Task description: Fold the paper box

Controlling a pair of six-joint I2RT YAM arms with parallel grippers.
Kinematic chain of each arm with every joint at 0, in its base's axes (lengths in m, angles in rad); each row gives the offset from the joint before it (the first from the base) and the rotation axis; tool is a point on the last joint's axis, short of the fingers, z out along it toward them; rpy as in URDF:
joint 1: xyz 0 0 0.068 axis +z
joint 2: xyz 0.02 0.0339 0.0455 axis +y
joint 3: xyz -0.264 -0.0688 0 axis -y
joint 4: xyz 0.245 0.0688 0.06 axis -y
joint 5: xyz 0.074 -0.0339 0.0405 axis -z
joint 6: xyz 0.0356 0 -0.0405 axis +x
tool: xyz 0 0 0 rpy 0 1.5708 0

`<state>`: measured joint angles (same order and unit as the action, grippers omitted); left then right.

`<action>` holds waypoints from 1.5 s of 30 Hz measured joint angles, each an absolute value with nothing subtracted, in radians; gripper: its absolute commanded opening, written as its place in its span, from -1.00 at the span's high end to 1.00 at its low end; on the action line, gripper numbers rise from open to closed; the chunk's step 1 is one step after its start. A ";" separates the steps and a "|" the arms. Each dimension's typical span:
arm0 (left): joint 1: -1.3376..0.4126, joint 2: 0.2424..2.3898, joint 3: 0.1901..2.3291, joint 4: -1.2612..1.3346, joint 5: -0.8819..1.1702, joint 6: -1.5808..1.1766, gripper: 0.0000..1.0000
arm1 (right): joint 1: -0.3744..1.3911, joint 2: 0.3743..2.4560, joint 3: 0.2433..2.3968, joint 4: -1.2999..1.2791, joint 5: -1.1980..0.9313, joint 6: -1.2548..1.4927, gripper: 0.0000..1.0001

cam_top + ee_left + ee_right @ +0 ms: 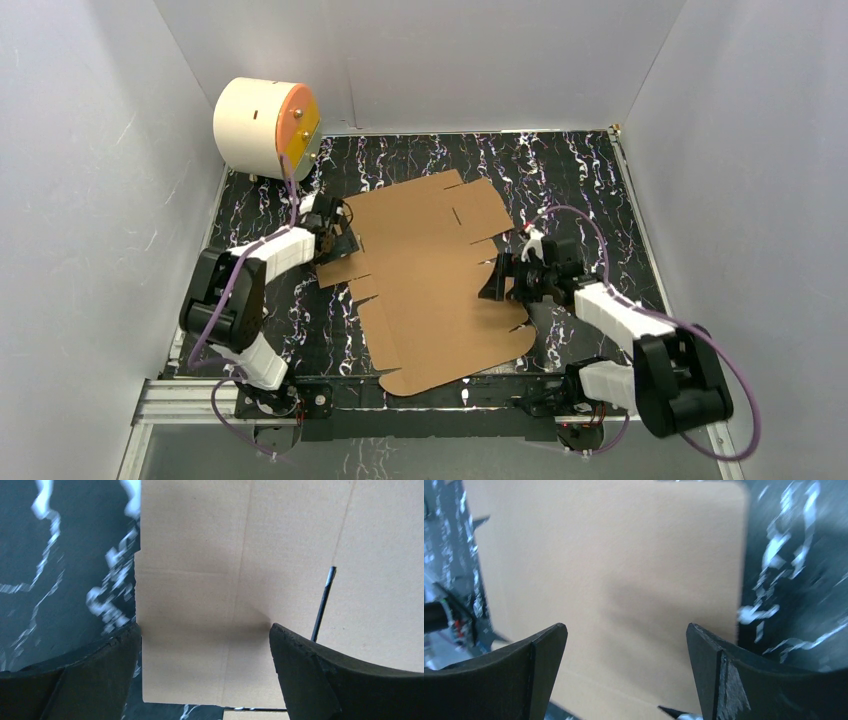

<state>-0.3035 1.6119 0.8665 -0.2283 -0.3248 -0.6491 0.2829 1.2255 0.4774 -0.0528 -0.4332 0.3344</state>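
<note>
Two claws stand wide open, each with nothing between its fingers. The left claw (343, 233) hangs at the left edge of the paper box (430, 280), a flat sheet of brown cardboard with flaps and cuts. The right claw (493, 279) reaches in over the sheet's right side, so the sheet lies between the two.

Only the left wrist camera shows how that claw sits on the edge. One finger (107, 665) is level with the cardboard's cut border, over the black marbled table (60, 580). The other finger is over the cardboard, just beside a thin dark slit (323, 604). Faint fold lines cross the sheet there, which the overhead view is too small to show. Whether the fingers touch the cardboard cannot be told.

From the right wrist camera, plain cardboard fills the gap between the fingers. A rounded corner (740, 487) of a flap shows at the top, with the table to its right. That picture is blurred.

From overhead alone the whole sheet is seen. It lies unfolded in the middle of the table, turned at a slant, its near rounded flap close to the front rail (200, 398). A cream cylinder (255, 122) with an orange face stands in the far left corner, apart from the sheet.
</note>
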 measured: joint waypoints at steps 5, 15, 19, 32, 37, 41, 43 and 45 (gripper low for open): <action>-0.317 1.723 0.985 -0.149 -0.243 -0.579 -0.92 | 0.315 1.045 0.411 -0.169 -0.458 0.410 -0.97; -0.347 1.758 1.066 -0.146 -0.128 -0.519 -0.94 | 0.315 1.081 0.625 -0.256 -0.360 0.340 -0.97; -0.345 1.742 1.127 -0.173 -0.126 -0.510 -0.94 | 0.315 1.219 0.746 -0.192 -0.328 0.288 -0.97; -0.333 1.860 1.272 -0.163 -0.003 -0.510 -0.93 | 0.287 1.620 0.941 -0.049 -0.263 0.229 -0.97; -0.333 1.912 1.264 -0.181 0.027 -0.515 -0.92 | 0.288 1.625 0.907 -0.049 -0.264 0.229 -0.97; -0.333 1.912 1.254 -0.175 0.028 -0.516 -0.92 | 0.293 1.622 0.856 -0.051 -0.268 0.232 -0.97; -0.333 1.909 1.246 -0.165 0.027 -0.516 -0.93 | 0.295 1.607 0.834 -0.040 -0.271 0.233 -0.97; -0.333 1.901 1.234 -0.154 0.026 -0.516 -0.92 | 0.300 1.589 0.811 -0.038 -0.276 0.237 -0.97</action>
<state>-0.3328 1.9015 1.2335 -0.1543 0.0257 -0.5159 0.3004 1.5887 0.8108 -0.0376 -0.2760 0.2371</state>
